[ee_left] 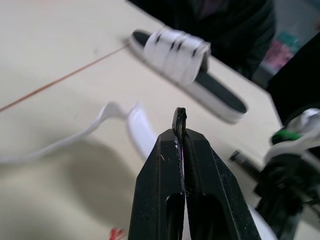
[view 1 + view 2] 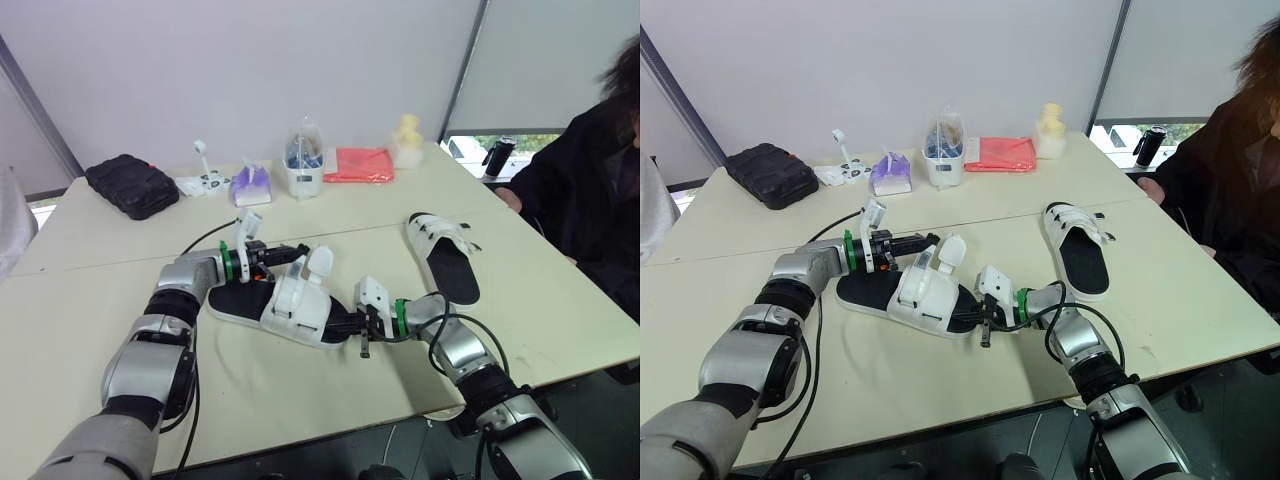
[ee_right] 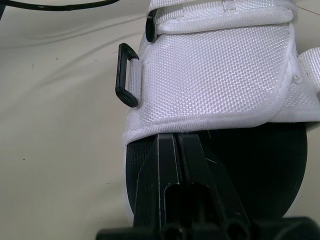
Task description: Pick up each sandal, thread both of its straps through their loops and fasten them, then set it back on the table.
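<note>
Sandal (image 3: 215,70) is braced by right end effector (image 3: 175,139), pressed together; black loop (image 1: 179,116) is pinched by left end effector (image 1: 180,136) for threading.

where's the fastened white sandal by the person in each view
left eye view: white strapped sandal with black footbed, right of centre.
right eye view: sandal, same spot.
left wrist view: sandal beyond the left end effector.
right wrist view: that is the other, unfastened sandal.
Shared landmark: the person's dark clothing by it.
</note>
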